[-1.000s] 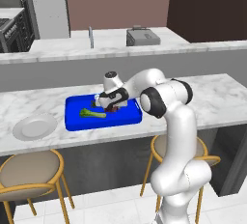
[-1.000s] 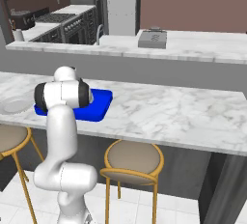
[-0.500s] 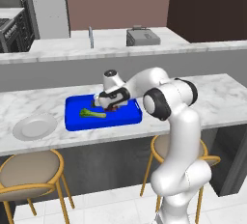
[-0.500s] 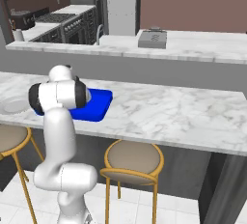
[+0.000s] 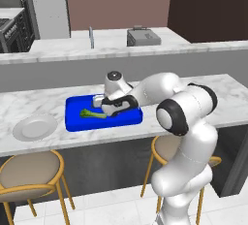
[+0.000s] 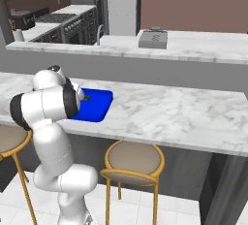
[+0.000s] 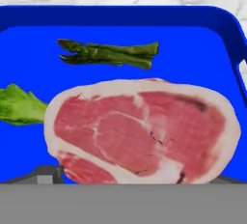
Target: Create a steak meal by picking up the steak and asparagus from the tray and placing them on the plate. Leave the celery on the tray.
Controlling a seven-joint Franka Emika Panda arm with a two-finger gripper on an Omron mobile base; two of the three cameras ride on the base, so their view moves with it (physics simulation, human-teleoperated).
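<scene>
The gripper [image 5: 112, 111] hangs low over the tray [image 5: 77, 123] with its jaws spread wide, gripping the steak. In the hand view the steak [image 7: 142, 131] is held above the tray [image 7: 202, 54] between the jaws. Beyond it, apart from it, lies the asparagus [image 7: 108, 54]. The leafy end of the celery [image 7: 19, 105] meets the steak's edge at one side; from the left base view the celery [image 5: 93, 115] lies just beside the gripper. The plate [image 5: 35, 127] sits on the counter [image 5: 227, 93] near the tray's left end.
</scene>
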